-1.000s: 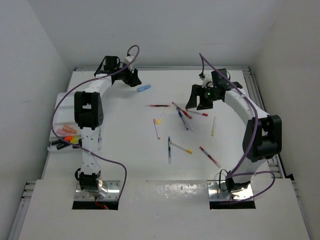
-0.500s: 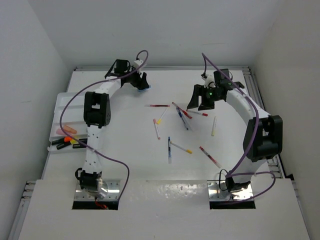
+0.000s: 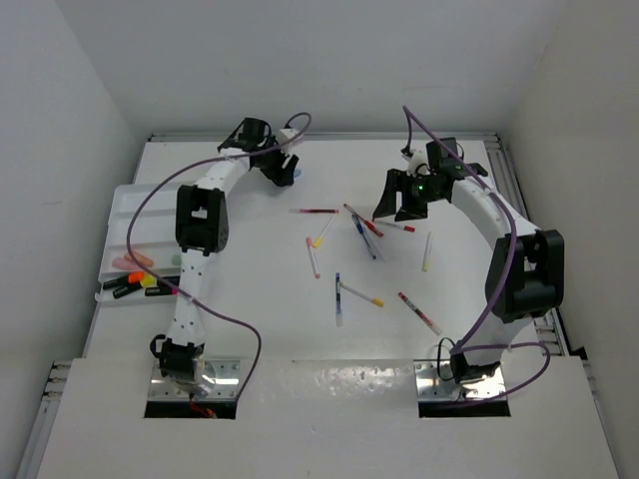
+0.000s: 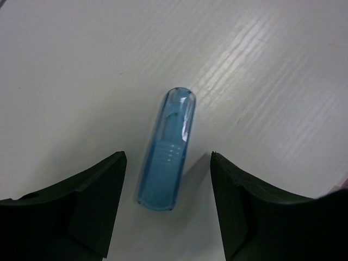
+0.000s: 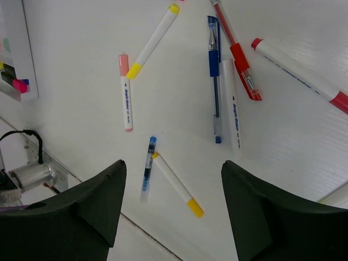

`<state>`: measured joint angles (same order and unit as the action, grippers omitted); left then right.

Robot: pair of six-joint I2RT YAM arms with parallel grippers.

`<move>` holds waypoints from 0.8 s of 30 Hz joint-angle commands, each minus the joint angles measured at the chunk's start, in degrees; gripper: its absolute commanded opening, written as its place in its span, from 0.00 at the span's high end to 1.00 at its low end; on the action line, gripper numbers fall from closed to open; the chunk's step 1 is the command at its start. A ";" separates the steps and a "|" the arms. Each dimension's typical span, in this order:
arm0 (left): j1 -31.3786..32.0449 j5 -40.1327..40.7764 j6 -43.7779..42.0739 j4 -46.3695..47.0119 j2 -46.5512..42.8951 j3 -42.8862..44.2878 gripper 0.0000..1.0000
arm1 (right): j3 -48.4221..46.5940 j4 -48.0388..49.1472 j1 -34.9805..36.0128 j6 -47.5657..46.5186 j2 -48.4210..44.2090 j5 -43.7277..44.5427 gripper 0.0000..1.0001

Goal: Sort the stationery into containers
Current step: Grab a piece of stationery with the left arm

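A stubby translucent blue highlighter [image 4: 168, 157] lies on the white table, its near end between the fingers of my open left gripper [image 4: 167, 182], apart from both. From above, that left gripper [image 3: 284, 166] covers it at the back of the table. My right gripper [image 3: 408, 202] hangs open and empty above a scatter of thin pens [image 3: 363, 226]. Below it lie a blue pen [image 5: 213, 76], a red pen [image 5: 239, 60] and a yellow-capped pen [image 5: 176, 185]. The white divided tray [image 3: 130, 205] at the left holds several highlighters [image 3: 136, 275].
More pens lie across the table's middle: a dark red one [image 3: 315, 211], a pink-capped one [image 3: 313, 257], a yellow-ended one [image 3: 427, 251] and a red one [image 3: 419, 312]. Metal base plates [image 3: 195, 377] sit at the near edge. Walls enclose the table on three sides.
My left arm has swung right along the back of the table and now stands over the blue highlighter, jaws a little wider. The right arm has hardly moved.
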<state>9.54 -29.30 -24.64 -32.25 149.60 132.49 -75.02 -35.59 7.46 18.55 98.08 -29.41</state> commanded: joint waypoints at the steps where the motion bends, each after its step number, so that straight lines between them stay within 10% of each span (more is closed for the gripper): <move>1: 3.55 2.32 -5.49 -9.85 -0.97 -0.82 0.32 | -2.41 0.26 -0.26 1.23 0.18 -1.53 0.31; 14: 6.63 4.43 -5.06 -12.31 -5.78 -6.69 0.92 | -2.06 -1.14 -0.26 0.09 -2.54 -1.53 0.33; 19: 1.46 -6.10 -9.26 -11.07 -24.30 -19.43 0.95 | -0.48 -1.93 -0.26 -1.84 -4.39 -1.88 0.34; 24: -5.21 -11.13 -30.25 -35.47 -33.49 -15.61 0.97 | 2.33 -3.68 -0.08 -4.13 -6.15 -3.29 0.34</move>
<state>8.71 -34.33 -40.91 -52.66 125.99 112.42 -73.87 -37.98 7.29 16.80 94.70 -30.74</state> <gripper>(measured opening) 0.349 0.664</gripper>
